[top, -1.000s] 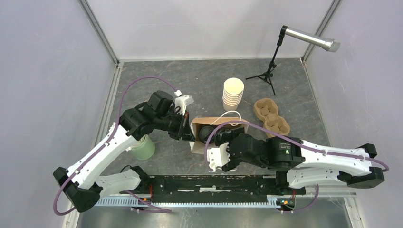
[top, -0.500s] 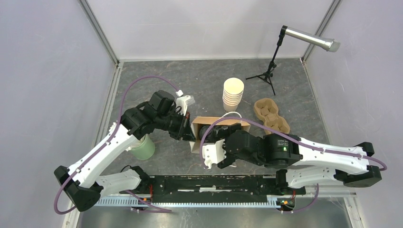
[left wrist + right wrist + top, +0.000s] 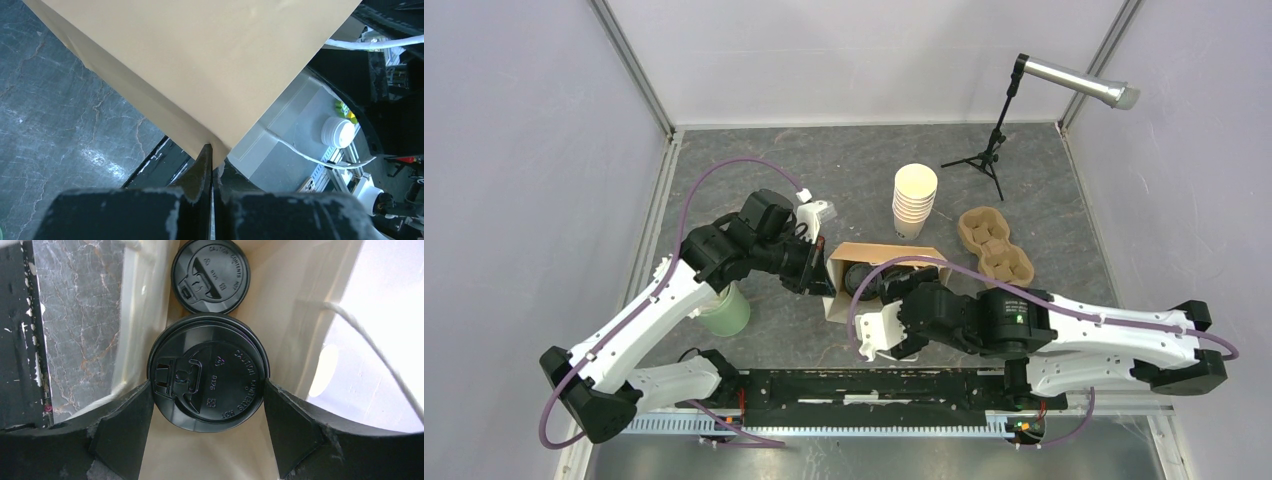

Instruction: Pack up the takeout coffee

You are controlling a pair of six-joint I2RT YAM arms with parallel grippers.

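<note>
The right gripper (image 3: pixel 207 402), clasping a lidded coffee cup (image 3: pixel 215 365), is holding it in the paper bag (image 3: pixel 200 65), above a second cup (image 3: pixel 210 275) already inside. The left gripper (image 3: pixel 210 155), closed, pinches the bag's edge. Release looks close.

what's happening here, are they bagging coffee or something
Yes. The left fingers are shut on the edge of a paper bag, holding it open on the table. The right fingers grip a lidded cup on both sides, inside the bag's mouth. A second cup, also lidded, sits deeper in the bag. The gripped cup has not been let go yet.
</note>
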